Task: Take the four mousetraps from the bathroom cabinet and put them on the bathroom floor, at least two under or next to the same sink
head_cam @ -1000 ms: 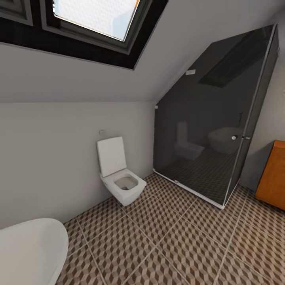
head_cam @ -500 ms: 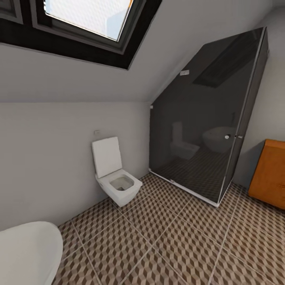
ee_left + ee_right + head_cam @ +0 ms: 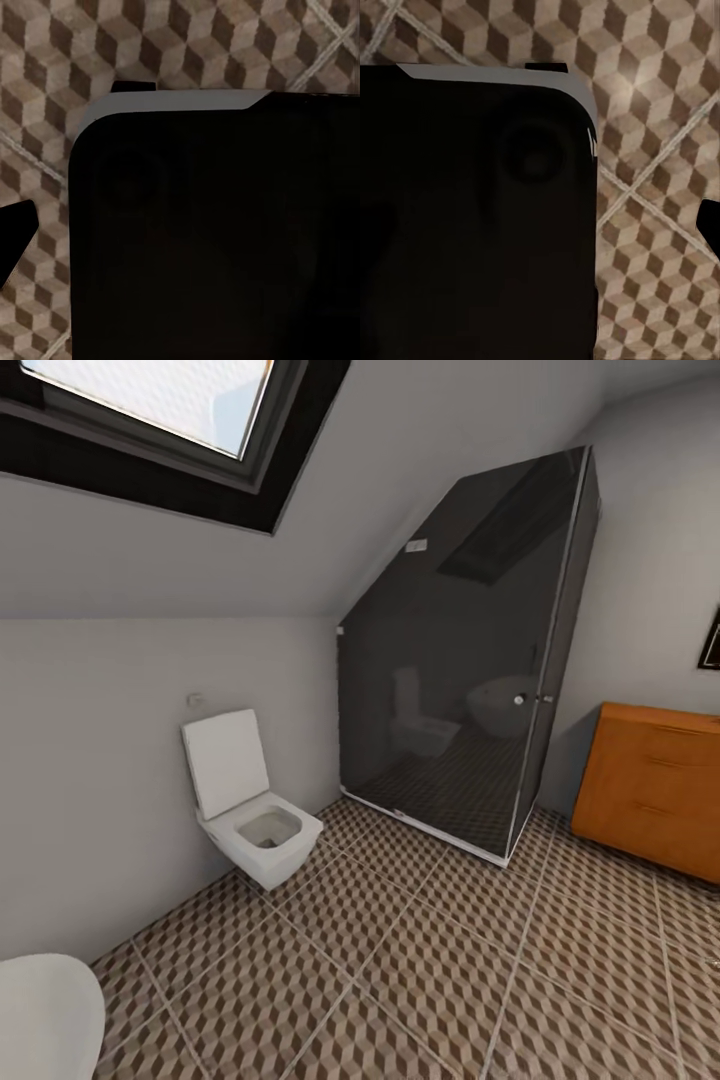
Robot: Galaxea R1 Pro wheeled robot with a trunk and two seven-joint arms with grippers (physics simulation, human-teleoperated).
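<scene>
The bathroom floor [image 3: 420, 980] takes the biggest part of the head view: large square tiles printed with brown, beige and white cubes, matte, with thin pale grout lines. Above it, plain grey walls meet a sloped ceiling with a dark-framed roof window [image 3: 150, 420]. Next in size is the shower cabin [image 3: 470, 660], a tall box of dark smoked glass with one slanted edge under the slope; it reflects the room faintly. At the far right stands the cabinet [image 3: 655, 785], low and wide, smooth orange-brown wood with drawer fronts, all closed as far as I can see. The mousetraps are not to see here; I judge they are inside it. Smaller are the white wall-hung toilet [image 3: 250, 810], square with its lid up, and a white rounded edge [image 3: 45, 1015] low at the left.

The wrist views look down on the tiles past a dark rounded body; about each claw I cannot tell if it is apart or together.

The risk: the robot is on its way, and a too wide turn toward the cabinet could brush the glass corner.
</scene>
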